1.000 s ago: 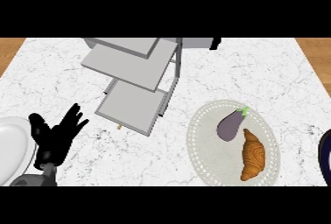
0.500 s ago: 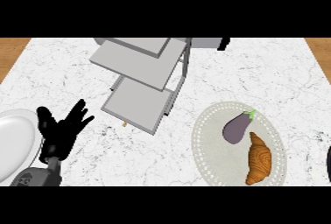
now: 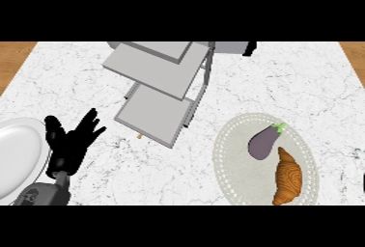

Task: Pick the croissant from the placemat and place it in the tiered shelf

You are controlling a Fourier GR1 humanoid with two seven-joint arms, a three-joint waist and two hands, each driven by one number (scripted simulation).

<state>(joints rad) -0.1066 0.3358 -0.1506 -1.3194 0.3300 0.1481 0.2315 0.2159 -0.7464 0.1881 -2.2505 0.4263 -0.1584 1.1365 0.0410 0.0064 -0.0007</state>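
The golden-brown, ridged crescent croissant (image 3: 287, 178) lies on the pale oval placemat (image 3: 235, 161) — just beside a purple eggplant (image 3: 264, 143), well apart from the grey metal tiered shelf (image 3: 157, 82). The black left hand (image 3: 69, 142) shows lower left, fingers spread, empty.

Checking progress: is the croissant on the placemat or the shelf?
On the placemat: the croissant lies beside the eggplant, apart from the tiered shelf.

Golden-brown croissant (image 3: 288, 177), purple eggplant (image 3: 264, 144), pale dotted placemat (image 3: 231, 159), grey shelf (image 3: 160, 87), white-veined marble counter (image 3: 299, 82)
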